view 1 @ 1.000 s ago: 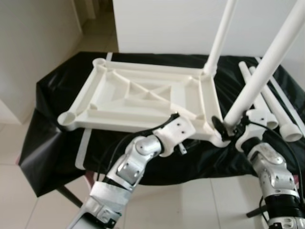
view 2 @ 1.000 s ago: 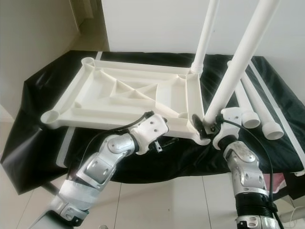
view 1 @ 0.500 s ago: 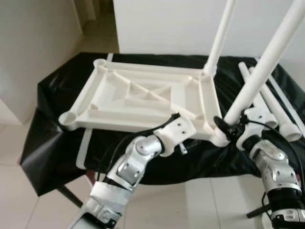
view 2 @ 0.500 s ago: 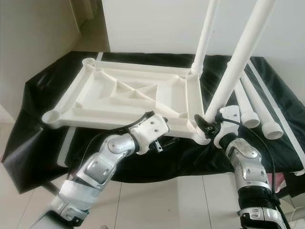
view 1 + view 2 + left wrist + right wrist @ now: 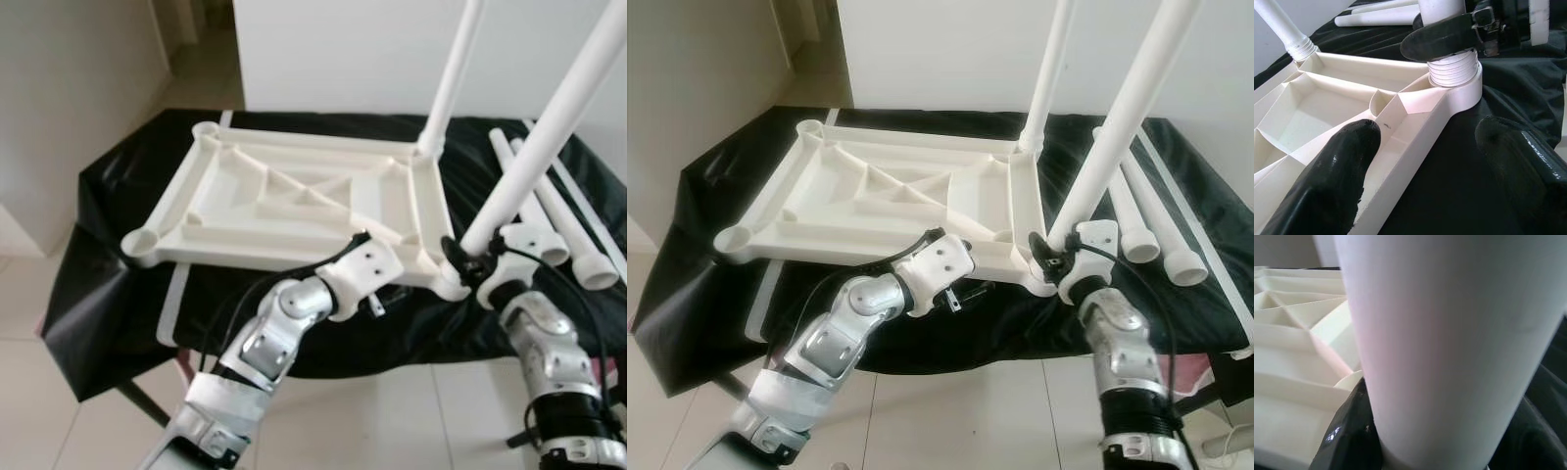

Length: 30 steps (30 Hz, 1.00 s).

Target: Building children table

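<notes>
Compared with a second ago, the right gripper [image 5: 1055, 257] is seen still close to the near right corner socket of the white tabletop [image 5: 294, 201], and the leg [image 5: 534, 157] it holds stands much as it did; the tabletop itself is unchanged. The tabletop lies upside down on the black-draped work table [image 5: 88, 255], ribs upward, so that the corner sockets are presented for the legs. The right gripper's fingers are pinched round the base of the leg, just above its thread, which is seated in that socket, probably so that it can be screwed in. The left gripper [image 5: 1425, 161] is held at the tabletop's near edge beside the same socket, fingers spread with one over the rim and one outside it, apparently to steady the part. A second leg [image 5: 451, 78] is already stood in the far right socket. Two spare legs [image 5: 563, 230] lie on the cloth just right of the tabletop, close to the right arm's working space.
</notes>
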{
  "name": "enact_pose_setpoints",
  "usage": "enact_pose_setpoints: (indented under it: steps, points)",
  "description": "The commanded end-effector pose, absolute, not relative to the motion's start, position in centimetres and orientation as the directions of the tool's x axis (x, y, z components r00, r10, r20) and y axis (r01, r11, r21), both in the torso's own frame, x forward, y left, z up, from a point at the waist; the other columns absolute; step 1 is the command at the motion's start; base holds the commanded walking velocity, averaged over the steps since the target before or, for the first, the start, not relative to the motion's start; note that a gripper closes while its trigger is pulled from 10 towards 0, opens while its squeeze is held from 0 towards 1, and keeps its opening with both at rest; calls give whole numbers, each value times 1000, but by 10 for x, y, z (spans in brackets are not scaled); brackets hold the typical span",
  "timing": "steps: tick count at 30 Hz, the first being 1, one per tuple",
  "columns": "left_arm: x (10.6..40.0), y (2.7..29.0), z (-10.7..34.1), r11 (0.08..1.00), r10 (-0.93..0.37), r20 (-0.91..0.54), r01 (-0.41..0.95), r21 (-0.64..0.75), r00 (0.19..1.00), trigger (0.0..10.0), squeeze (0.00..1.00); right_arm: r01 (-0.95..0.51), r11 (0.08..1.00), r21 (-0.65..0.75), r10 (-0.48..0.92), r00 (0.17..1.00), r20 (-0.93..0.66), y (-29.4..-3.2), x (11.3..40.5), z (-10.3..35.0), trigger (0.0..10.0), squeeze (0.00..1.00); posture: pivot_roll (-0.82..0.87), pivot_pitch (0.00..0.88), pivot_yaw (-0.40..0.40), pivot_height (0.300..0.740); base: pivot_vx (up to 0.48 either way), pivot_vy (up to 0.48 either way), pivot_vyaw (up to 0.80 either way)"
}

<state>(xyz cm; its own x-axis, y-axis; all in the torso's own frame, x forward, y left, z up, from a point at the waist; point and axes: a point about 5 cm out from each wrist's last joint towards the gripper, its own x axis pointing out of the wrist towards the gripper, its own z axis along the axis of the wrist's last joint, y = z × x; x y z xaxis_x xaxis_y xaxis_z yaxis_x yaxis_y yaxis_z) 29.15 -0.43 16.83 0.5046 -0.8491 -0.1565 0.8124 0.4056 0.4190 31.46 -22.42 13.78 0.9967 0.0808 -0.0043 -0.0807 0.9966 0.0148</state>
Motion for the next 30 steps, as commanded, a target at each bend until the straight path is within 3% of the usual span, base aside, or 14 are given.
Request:
enact_pose_setpoints:
  steps: [1,11,14,16,30]
  points:
    - [292,-4,170,451,-825,-128,778,437,550,10000,0,21,995,101,-13,997,-74,-222,309,123,10000,0,-87,32,-4,740,0,0,0]
    - [292,-4,170,454,-825,-125,777,435,552,10000,0,261,952,161,-247,963,-106,-199,299,120,10000,0,-84,39,-11,740,0,0,0]
    - [292,-4,170,457,-823,-124,776,435,554,10000,0,381,907,179,-364,923,-121,-194,295,119,10000,0,-83,40,-12,740,0,0,0]
    - [293,-4,171,459,-822,-122,774,437,556,10000,0,529,814,241,-503,849,-164,-183,289,117,10000,0,-79,45,-12,740,0,0,0]
    - [293,-4,172,464,-820,-118,770,438,560,10000,0,494,833,248,-471,869,-150,-168,289,125,10000,0,-86,52,-13,740,0,0,0]
